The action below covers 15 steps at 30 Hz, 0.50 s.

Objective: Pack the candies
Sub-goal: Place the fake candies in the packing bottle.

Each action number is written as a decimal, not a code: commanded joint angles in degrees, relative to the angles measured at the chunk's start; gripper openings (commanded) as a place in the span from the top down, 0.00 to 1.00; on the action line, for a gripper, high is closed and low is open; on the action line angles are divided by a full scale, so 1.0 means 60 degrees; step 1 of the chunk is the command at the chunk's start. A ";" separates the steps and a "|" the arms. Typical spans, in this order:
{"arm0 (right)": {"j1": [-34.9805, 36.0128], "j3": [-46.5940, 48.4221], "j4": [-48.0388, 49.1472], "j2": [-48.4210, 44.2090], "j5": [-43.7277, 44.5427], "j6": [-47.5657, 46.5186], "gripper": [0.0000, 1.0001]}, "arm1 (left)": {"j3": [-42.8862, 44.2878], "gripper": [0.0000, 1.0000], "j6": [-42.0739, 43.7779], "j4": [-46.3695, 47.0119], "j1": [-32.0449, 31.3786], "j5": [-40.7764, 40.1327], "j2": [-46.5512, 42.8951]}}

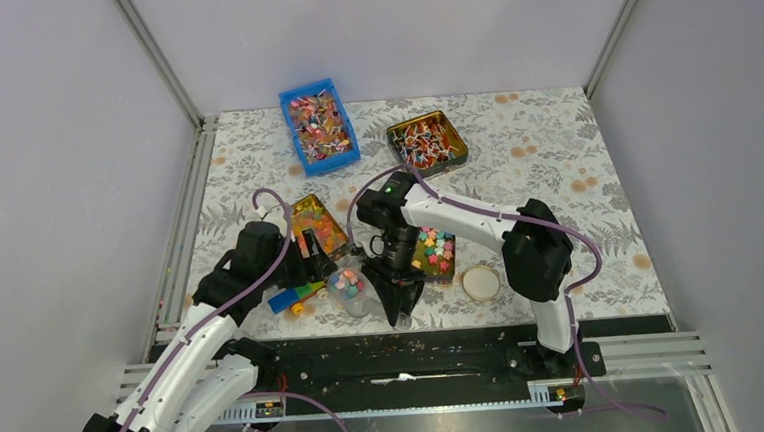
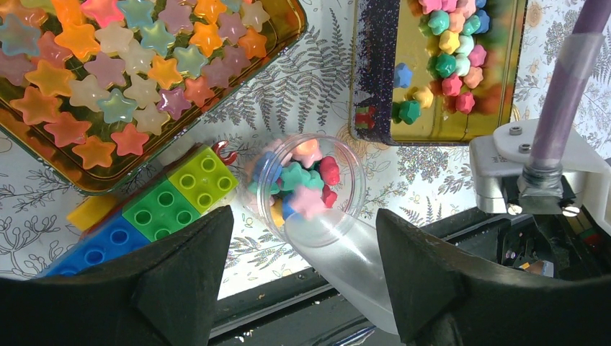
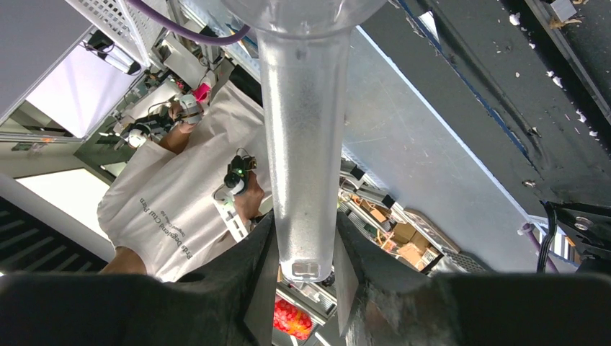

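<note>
Small opaque star candies in pink, green, blue and yellow lie in a gold tin, which also shows in the top view. More candies fill a clear cup, seen in the top view too. My right gripper is shut on the cup's frosted clear handle. The handle's front end is joined to the cup. My left gripper is open, with the cup just ahead between its fingers, untouched.
A gold tin of translucent star pieces sits left of the cup, with a Duplo brick beside it. A white lid lies right of the candy tin. A blue bin and a gold tin of wrapped candies stand at the back.
</note>
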 commanded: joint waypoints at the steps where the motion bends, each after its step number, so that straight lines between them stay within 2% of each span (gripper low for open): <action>1: -0.0046 0.0010 -0.0075 -0.0011 -0.0424 0.0268 1.00 | -0.0014 0.26 0.0012 0.0281 0.0047 0.0098 -0.0027; 8: -0.0042 -0.0131 -0.0202 -0.0292 0.0019 0.0257 1.00 | 0.0112 0.26 0.0125 0.0286 0.0046 0.0109 0.0108; 15: -0.0097 0.0014 0.0016 -0.1125 0.1348 0.0080 1.00 | 0.0606 0.26 0.0315 0.0329 0.0046 0.0307 0.0614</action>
